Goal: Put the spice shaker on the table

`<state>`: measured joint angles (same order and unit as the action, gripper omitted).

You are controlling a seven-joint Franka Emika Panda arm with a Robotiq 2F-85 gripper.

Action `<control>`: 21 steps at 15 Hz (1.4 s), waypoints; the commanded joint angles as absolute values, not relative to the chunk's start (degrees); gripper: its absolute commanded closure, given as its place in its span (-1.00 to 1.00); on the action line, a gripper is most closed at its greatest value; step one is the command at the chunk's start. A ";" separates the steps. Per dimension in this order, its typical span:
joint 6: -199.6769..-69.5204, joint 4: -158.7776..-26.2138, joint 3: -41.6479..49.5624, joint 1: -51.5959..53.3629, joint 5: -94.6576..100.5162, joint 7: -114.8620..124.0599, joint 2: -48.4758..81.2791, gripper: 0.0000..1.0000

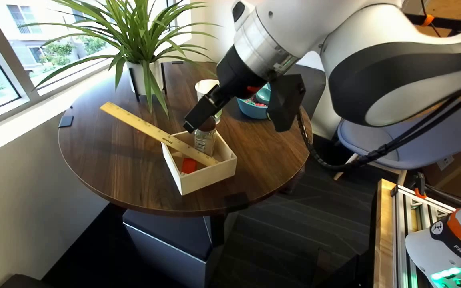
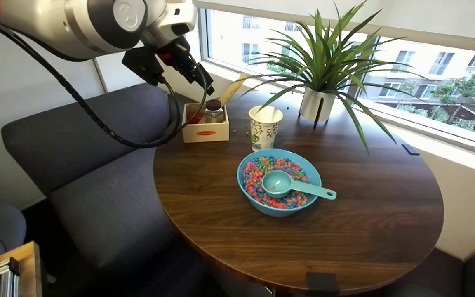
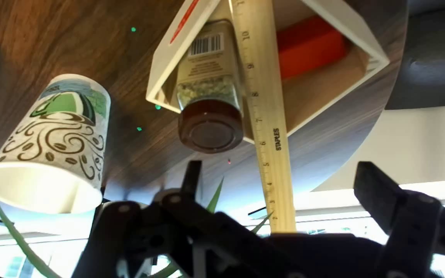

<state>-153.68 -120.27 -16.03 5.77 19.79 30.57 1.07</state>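
- Large round table with a dark brown wood-grain top (image 2: 365, 206): the destination; placing is not yet done.
- Black two-fingered gripper (image 3: 279, 172): jaws parted wide, gripping nothing; grasp, lift, set-down and release all appear left.
- Pale wooden square box (image 1: 209, 176): sits on the table.
- Small clear spice shaker with a dark brown cap (image 3: 209, 87): upright inside the box, not yet out.

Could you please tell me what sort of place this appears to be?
Probably a seating nook in an office or home, perhaps a break area, though the pictures don't settle which: a round table stands by a wide window, with an upholstered bench beside it.
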 commanded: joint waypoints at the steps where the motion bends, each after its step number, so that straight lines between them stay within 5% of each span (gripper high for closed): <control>1: -151.15 -117.16 -15.58 5.87 23.67 34.50 4.62 -1.00; 15: -144.77 -113.79 -10.74 10.14 38.57 48.91 10.03 -1.00; 21: -144.76 -113.33 -9.09 12.44 34.62 47.26 11.25 0.16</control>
